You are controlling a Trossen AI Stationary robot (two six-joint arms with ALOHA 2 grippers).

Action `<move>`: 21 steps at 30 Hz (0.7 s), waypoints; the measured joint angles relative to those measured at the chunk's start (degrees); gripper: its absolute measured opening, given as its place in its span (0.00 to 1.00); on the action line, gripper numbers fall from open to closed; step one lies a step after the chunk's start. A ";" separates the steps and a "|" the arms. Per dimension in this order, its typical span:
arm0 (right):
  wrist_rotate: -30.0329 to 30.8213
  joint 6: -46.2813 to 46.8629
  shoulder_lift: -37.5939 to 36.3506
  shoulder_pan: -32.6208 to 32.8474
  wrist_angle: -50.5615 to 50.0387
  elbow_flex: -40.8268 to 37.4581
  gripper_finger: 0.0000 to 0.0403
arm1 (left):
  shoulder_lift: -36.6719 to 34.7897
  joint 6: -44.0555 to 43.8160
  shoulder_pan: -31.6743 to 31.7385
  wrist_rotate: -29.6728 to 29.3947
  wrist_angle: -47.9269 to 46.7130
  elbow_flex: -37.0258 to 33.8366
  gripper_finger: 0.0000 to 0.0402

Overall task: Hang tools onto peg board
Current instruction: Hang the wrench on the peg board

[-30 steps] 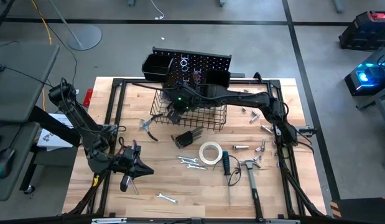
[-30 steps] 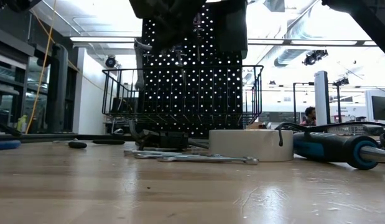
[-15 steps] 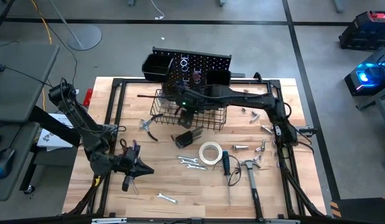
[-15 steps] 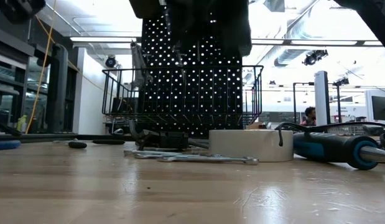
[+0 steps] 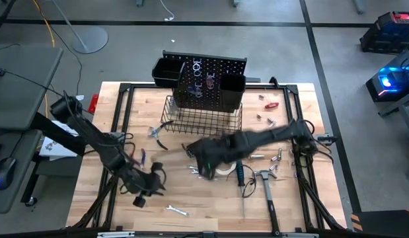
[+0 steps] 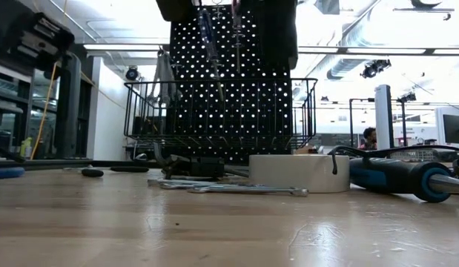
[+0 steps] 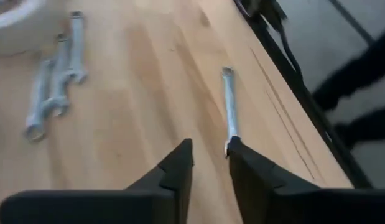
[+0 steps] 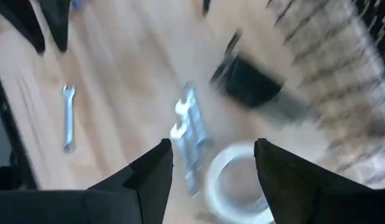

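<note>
Silver is the colour I'm chasing: the lone silver wrench (image 7: pixel 229 104) lying flat on the pale wooden tabletop (image 5: pixel 191 198) near its front edge, with my left gripper (image 7: pixel 209 163) hanging right over its near end. Its fingers are only slightly parted, a narrow gap and nothing in it. My worry is that the gap is too tight and a bit off to one side of the shaft, so if I drop down like this a fingertip could land on the metal and skate it toward the black frame rail (image 7: pixel 292 87) at the table edge.

My right gripper (image 8: pixel 212 163) is about half open and empty, hanging above the cluster of small silver wrenches (image 8: pixel 187 130) and the white tape roll (image 8: pixel 232 180). A sloppy descent could clip the roll or scatter that pile.

The upright black peg board (image 5: pixel 211 79) with its black wire basket (image 5: pixel 203 120) stands at the back of the table; a few tools look hung on it, but I can't tell which. The blue-handled screwdriver (image 6: pixel 392 176) and black-handled claw hammer (image 5: pixel 265 182) sit on the wood, still to hang.

Hard to read: the right arm is smeared in the overhead shot, and the low view shows my left gripper only at its upper left.
</note>
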 joint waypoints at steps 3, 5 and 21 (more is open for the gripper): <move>1.12 11.37 0.09 4.76 0.43 -4.03 0.53 | 3.22 5.18 0.01 1.94 1.97 0.96 0.33; 1.59 19.14 0.11 7.53 1.21 -6.26 0.53 | 5.42 7.08 -0.01 2.14 4.05 1.65 0.38; 0.96 32.50 0.13 18.23 29.50 -24.49 0.53 | 19.23 -2.98 -5.30 7.93 4.84 8.34 0.47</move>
